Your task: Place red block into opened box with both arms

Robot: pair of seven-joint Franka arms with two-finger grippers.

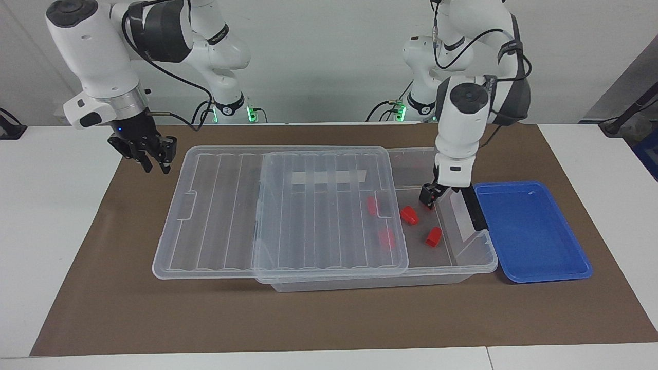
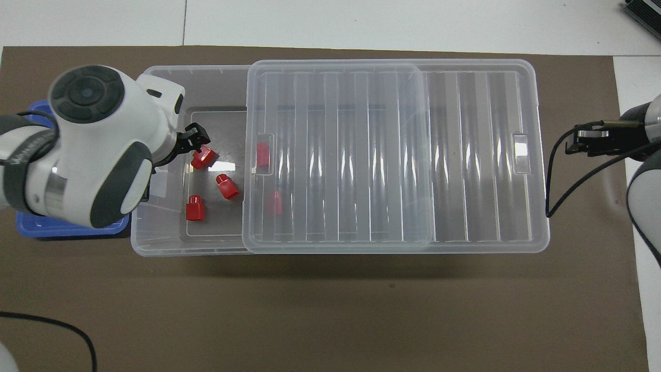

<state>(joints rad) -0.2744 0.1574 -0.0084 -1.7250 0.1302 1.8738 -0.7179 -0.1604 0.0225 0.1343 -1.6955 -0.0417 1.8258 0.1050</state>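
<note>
The clear box point(image 1: 465, 267) point(image 2: 155, 244) lies on the brown mat. Its ribbed lid point(image 1: 329, 216) point(image 2: 361, 155) is slid toward the right arm's end, so the end by the left arm is uncovered. Several red blocks lie on the box floor: three in the uncovered part point(image 2: 203, 157) point(image 2: 227, 186) point(image 2: 194, 207) point(image 1: 409, 215) point(image 1: 433, 236), two under the lid point(image 1: 372, 206) point(image 2: 276, 202). My left gripper point(image 1: 428, 198) point(image 2: 188, 144) hangs open and empty over the uncovered end. My right gripper point(image 1: 155, 163) point(image 2: 573, 144) is over the mat beside the lid's end, fingertips a little apart, holding nothing.
A shallow blue tray point(image 1: 534, 231) point(image 2: 31, 111) sits against the box at the left arm's end, largely covered by the left arm in the overhead view. The box's black handle bar point(image 1: 475, 205) is between tray and box. Brown mat surrounds everything.
</note>
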